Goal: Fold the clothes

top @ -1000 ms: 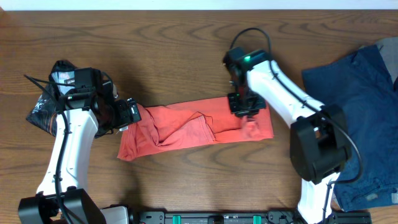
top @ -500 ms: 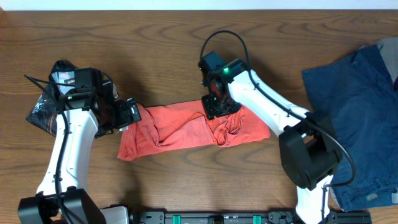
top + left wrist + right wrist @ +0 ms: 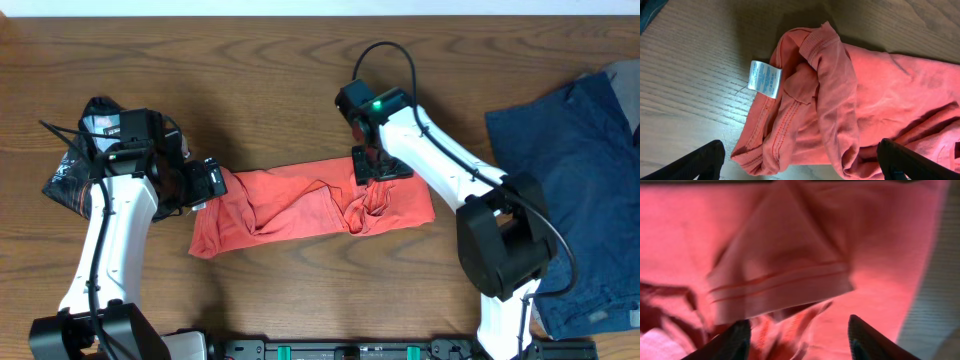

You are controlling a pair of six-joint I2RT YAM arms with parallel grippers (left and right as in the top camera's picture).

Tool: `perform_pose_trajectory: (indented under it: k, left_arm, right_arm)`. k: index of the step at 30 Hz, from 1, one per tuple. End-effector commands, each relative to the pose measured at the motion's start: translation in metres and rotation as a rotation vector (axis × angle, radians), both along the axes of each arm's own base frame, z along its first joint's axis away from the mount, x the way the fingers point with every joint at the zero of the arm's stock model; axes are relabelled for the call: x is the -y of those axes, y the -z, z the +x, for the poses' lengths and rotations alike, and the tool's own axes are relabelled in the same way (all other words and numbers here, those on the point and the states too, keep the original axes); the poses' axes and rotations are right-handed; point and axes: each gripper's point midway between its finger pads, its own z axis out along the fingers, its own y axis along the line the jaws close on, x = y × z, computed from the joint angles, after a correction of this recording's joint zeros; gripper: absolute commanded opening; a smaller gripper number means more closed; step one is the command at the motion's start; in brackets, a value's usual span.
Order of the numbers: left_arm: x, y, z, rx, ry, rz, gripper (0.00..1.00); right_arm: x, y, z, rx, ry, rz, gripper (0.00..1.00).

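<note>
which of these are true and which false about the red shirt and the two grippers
The T-shirt lies spread flat, sleeves out. False: it is bunched into a long strip.
The left gripper is open over the shirt's collar end. True.
A white label shows at the collar. True.
The navy garment lies on the shirt. False: it lies apart, at the far right.
The right gripper is clamped on a sleeve. False: it is open over the shirt.

Navy garment [image 3: 585, 190] and black garment [image 3: 62, 180] lie on the wooden table [image 3: 250, 70]
</note>
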Motion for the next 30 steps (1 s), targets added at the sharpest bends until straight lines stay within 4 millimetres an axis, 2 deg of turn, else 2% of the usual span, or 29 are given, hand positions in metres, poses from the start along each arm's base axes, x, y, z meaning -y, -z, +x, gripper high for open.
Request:
perform_pose_trajectory:
  k: [1, 7, 13, 14, 15, 16, 18, 23, 24, 27, 28, 30]
  left_arm:
    - [0.0, -0.002, 0.001, 0.002, 0.012, 0.004, 0.98]
    - [0.0, -0.001, -0.001, -0.003, 0.012, 0.003, 0.98]
    - [0.0, -0.001, -0.002, -0.006, 0.012, 0.003, 0.98]
    - [0.0, -0.001, -0.002, -0.006, 0.012, 0.003, 0.98]
    - [0.0, -0.001, -0.002, -0.006, 0.012, 0.003, 0.98]
    - [0.0, -0.001, -0.002, -0.006, 0.012, 0.003, 0.98]
    - [0.0, -0.001, -0.002, -0.006, 0.012, 0.003, 0.98]
    - [0.0, -0.001, -0.002, -0.006, 0.012, 0.003, 0.98]
    - [0.0, -0.001, -0.002, -0.006, 0.012, 0.003, 0.98]
    - [0.0, -0.001, -0.002, -0.006, 0.012, 0.003, 0.98]
    - [0.0, -0.001, -0.002, -0.006, 0.012, 0.003, 0.98]
    - [0.0, -0.001, -0.002, -0.006, 0.012, 0.003, 0.98]
  right_arm:
    - [0.011, -0.003, 0.012, 0.034, 0.016, -0.026, 0.67]
    - [0.008, 0.011, 0.017, 0.046, -0.025, 0.001, 0.68]
    - [0.005, 0.033, 0.011, 0.037, -0.032, 0.035, 0.58]
    - [0.005, 0.035, 0.011, 0.039, -0.032, 0.037, 0.52]
    - [0.004, 0.036, 0.011, 0.041, -0.033, 0.043, 0.4]
    - [0.001, 0.037, 0.011, 0.04, -0.036, 0.053, 0.23]
    - [-0.012, 0.035, 0.012, 0.034, -0.089, 0.117, 0.01]
    - [-0.055, 0.015, 0.016, 0.027, -0.174, 0.322, 0.02]
    - [-0.067, 0.009, 0.015, 0.022, -0.196, 0.383, 0.06]
    - [-0.098, -0.004, 0.012, 0.01, -0.26, 0.559, 0.34]
    - [-0.106, -0.008, 0.01, 0.004, -0.282, 0.609, 0.38]
    - [-0.115, -0.013, 0.007, -0.004, -0.316, 0.664, 0.4]
